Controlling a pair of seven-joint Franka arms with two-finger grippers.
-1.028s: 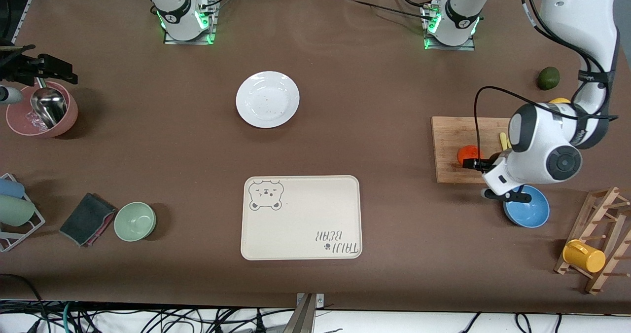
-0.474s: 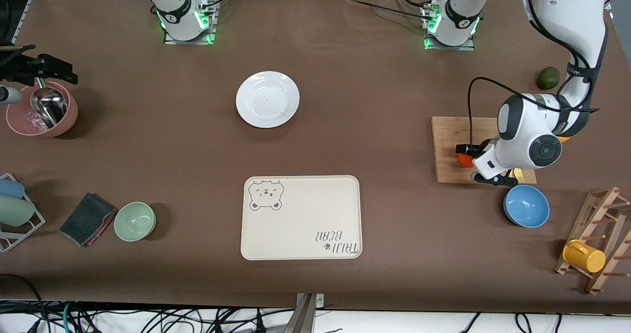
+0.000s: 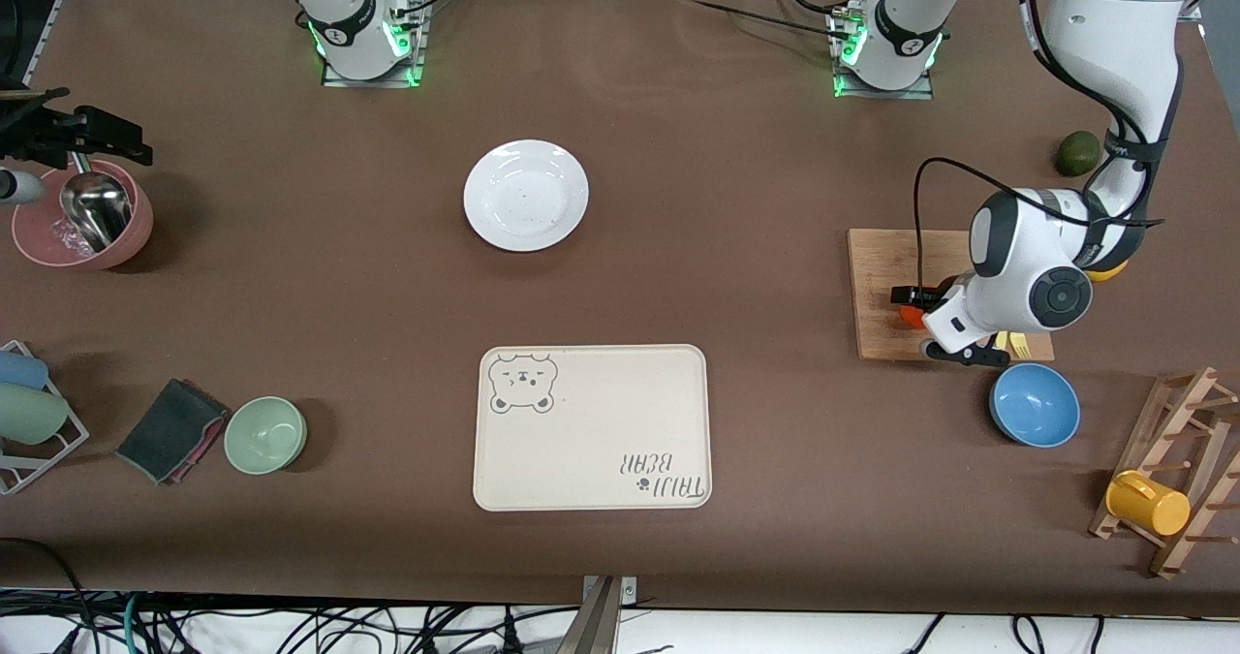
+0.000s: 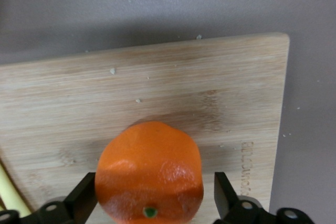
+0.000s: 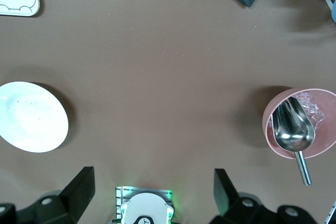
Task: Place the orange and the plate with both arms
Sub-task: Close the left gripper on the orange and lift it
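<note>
Between left gripper fingers: orange

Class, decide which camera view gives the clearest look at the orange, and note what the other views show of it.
The left wrist view: the orange sits low in the frame on the cutting board, between the left claw fingers. The front view shows only a sliver, mostly hidden by the left arm. The right wrist view shows none of it.
</note>
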